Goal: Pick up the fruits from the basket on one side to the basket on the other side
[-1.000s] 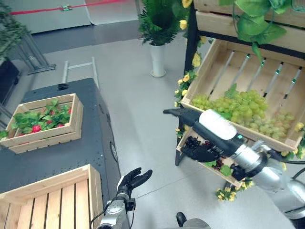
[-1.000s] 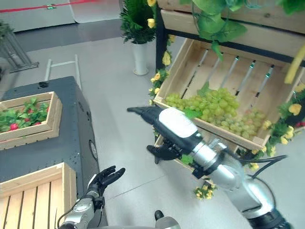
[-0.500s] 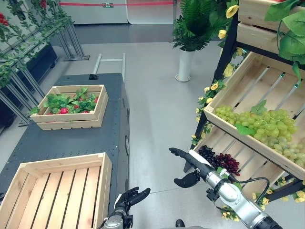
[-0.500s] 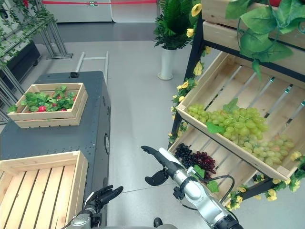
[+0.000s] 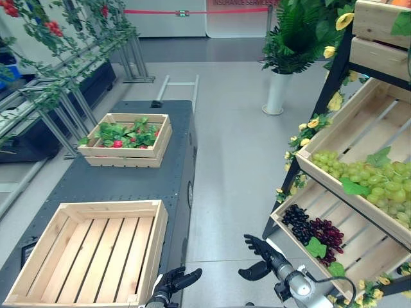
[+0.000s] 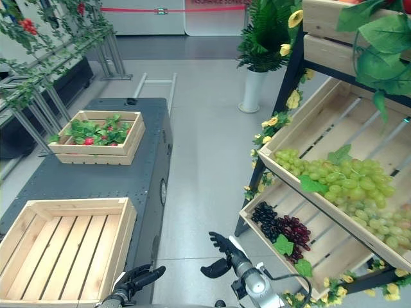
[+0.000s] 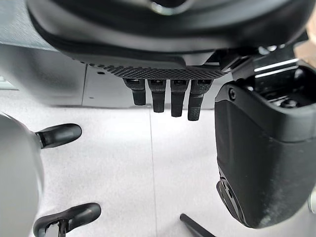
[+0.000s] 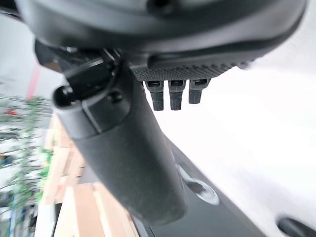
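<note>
An empty wooden crate (image 5: 90, 250) sits at the near end of a dark grey cart (image 5: 128, 186). A second crate (image 5: 125, 138) farther back holds red fruits among green leaves. On the slanted shelf to the right, one crate holds green grapes (image 5: 366, 179) and the crate below it holds dark grapes (image 5: 311, 231). My right hand (image 5: 263, 255) hangs low over the floor, left of the dark grapes, open and empty; its fingers (image 8: 170, 96) are straight. My left hand (image 5: 174, 282) is low beside the empty crate's corner, its fingers (image 7: 163, 98) straight, holding nothing.
A potted plant in a white vase (image 5: 277, 93) stands behind the shelf's black post (image 5: 302, 147), which carries yellow flowers. Metal racks with vines (image 5: 64, 96) line the left side. Bare floor (image 5: 231, 160) lies between cart and shelf. Red tape (image 5: 173, 11) crosses the back.
The camera has swung left and up, bringing in more of the cart and racks. My right arm has dropped and drawn back from the grape crates to low over the floor.
</note>
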Robot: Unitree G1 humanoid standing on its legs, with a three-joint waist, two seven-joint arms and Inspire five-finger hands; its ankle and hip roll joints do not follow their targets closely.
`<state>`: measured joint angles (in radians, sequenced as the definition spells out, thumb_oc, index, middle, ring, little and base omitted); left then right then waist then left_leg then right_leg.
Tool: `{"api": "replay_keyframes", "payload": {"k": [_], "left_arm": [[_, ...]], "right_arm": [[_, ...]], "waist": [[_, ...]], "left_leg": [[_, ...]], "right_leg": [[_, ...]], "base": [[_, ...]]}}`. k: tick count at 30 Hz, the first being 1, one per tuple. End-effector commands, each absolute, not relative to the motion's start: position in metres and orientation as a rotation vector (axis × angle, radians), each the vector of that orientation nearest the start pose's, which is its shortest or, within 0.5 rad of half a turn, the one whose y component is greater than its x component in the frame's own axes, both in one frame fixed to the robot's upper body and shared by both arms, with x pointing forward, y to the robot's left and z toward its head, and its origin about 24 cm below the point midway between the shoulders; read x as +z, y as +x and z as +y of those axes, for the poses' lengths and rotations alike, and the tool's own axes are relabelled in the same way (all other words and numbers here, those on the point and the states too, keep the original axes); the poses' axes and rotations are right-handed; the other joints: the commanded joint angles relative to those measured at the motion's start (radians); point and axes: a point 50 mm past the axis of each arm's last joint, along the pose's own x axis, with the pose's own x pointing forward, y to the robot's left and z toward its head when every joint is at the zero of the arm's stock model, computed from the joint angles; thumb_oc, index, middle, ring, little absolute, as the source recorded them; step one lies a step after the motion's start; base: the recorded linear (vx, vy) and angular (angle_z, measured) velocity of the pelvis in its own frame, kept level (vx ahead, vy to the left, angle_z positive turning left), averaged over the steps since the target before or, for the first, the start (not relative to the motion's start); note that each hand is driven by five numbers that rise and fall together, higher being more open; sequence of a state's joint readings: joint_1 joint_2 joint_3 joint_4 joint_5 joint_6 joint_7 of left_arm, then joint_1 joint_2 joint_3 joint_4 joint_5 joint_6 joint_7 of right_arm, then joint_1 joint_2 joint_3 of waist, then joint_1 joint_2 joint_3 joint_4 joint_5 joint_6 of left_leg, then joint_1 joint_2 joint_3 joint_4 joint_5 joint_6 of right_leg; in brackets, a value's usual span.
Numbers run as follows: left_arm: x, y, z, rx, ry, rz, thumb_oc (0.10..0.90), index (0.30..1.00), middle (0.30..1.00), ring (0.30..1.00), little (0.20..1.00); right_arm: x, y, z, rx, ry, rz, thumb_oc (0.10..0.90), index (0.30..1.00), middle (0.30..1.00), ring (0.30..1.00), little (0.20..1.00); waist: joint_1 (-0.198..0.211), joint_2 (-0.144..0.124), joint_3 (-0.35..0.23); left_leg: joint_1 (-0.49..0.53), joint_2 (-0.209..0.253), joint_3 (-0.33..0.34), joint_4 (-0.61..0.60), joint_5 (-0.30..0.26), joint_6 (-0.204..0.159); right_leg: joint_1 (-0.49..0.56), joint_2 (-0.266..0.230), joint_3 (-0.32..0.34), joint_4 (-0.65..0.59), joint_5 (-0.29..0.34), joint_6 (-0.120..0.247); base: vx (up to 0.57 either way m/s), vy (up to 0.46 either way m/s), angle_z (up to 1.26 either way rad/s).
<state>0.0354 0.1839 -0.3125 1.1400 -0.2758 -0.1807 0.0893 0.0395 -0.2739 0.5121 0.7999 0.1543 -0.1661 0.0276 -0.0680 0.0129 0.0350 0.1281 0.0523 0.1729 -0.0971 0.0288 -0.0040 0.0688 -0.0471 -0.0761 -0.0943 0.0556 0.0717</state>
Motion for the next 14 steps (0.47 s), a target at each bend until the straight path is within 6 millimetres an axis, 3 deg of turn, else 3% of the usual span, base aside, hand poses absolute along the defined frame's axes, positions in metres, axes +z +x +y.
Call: {"api": "replay_keyframes", "payload": {"k": [1, 2, 8, 14], "left_arm": [[-0.150, 0.138, 0.180, -0.031, 0.186, 0.901, 0.800, 0.900, 0.900, 0.900, 0.900], [-0.152, 0.135, 0.177, -0.073, 0.209, 0.914, 0.800, 0.900, 0.900, 0.900, 0.900], [-0.159, 0.122, 0.175, -0.163, 0.324, 0.994, 0.800, 0.900, 0.900, 0.900, 0.900], [-0.155, 0.128, 0.174, -0.200, 0.284, 0.938, 0.800, 0.900, 0.900, 0.900, 0.900]], "right_arm": [[-0.116, 0.181, -0.154, 0.291, -0.145, 0.665, 0.800, 0.900, 0.900, 0.900, 0.900], [-0.126, 0.170, -0.164, 0.235, -0.131, 0.725, 0.800, 0.900, 0.900, 0.900, 0.900], [-0.143, 0.150, -0.179, 0.174, -0.153, 0.869, 0.800, 0.900, 0.900, 0.900, 0.900], [-0.150, 0.138, -0.187, 0.176, -0.135, 0.965, 0.800, 0.900, 0.900, 0.900, 0.900]], "waist": [[0.016, -0.012, 0.015], [0.022, -0.009, 0.013], [0.030, -0.004, 0.013], [0.048, -0.005, 0.016]], "left_leg": [[0.006, -0.040, -0.045, 0.010, -0.084, 0.021], [0.004, -0.042, -0.056, 0.010, -0.084, 0.020], [-0.008, -0.046, -0.089, 0.010, -0.078, 0.020], [-0.013, -0.051, -0.111, 0.010, -0.075, 0.020]], "right_leg": [[0.042, -0.013, -0.053, 0.007, -0.047, -0.007], [0.047, -0.013, -0.061, 0.007, -0.049, -0.009], [0.050, -0.011, -0.067, 0.007, -0.052, -0.012], [0.057, -0.011, -0.078, 0.007, -0.058, -0.016]], "base": [[0.02, 0.017, 0.19], [0.03, 0.016, 0.18], [0.02, 0.006, 0.15], [0.01, 0.000, 0.13]]}}
